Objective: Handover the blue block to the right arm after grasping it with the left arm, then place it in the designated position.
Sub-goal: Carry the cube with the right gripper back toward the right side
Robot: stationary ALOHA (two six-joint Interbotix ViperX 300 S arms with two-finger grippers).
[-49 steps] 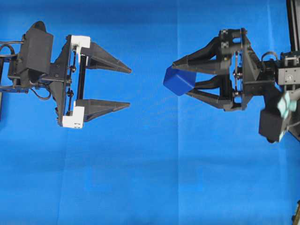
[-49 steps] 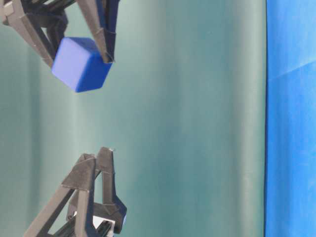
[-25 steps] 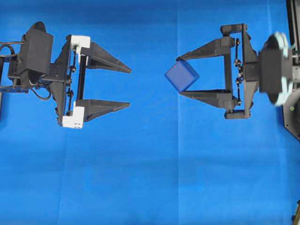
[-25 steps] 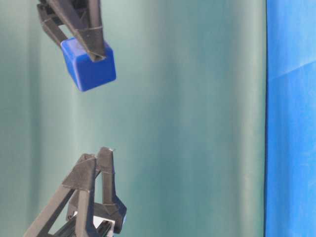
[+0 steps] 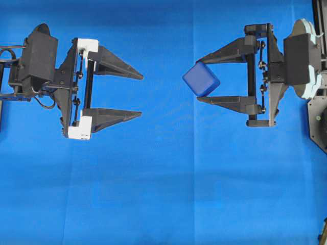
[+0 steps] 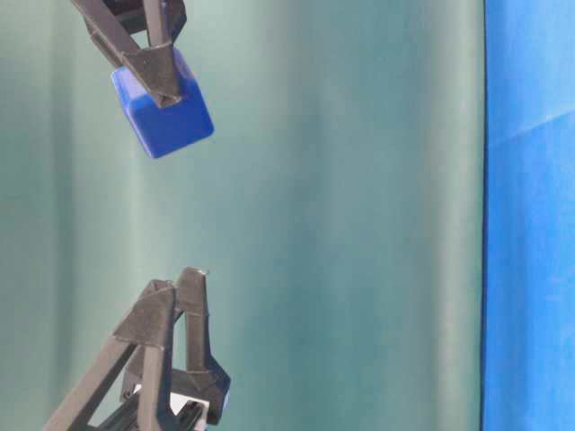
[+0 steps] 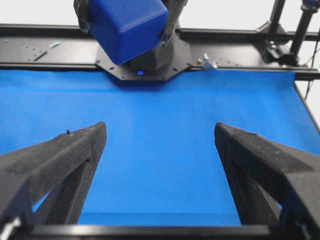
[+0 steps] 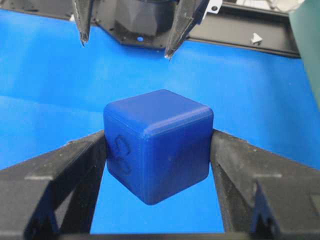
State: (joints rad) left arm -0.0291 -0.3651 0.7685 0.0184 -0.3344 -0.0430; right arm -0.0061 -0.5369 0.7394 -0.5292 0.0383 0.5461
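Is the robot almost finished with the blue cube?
About halfway. The handover is still to come: the right gripper pinches the blue block between its fingertips, in the air above the blue cloth. The left gripper stands open and empty, apart from the block. Left to do: pass the block to the left gripper, then set it down at its spot, which isn't visible here.

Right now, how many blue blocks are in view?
1. The block is held in the right tool, above the cloth, facing the open left tool.
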